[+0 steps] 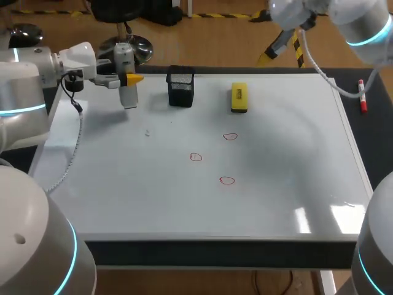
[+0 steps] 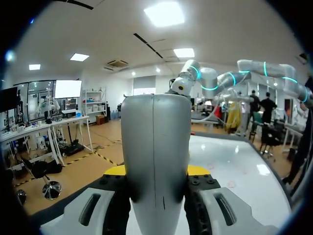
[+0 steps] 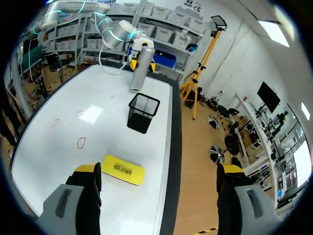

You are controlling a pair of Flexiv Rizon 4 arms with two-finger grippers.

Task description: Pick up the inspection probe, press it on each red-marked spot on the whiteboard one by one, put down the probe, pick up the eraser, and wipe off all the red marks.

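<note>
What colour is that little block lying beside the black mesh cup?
Yellow. The eraser shows best in the right wrist view.

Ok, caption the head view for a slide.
Left claw holds the probe over the whiteboard; three red marks mid-board.

I find the whiteboard glossy and smooth, with bright reflections. The inspection probe has a smooth satin grey shell, metal or plastic undetermined. The mesh holder is matt black wire. The eraser has a yellow, plastic-looking top.
</note>
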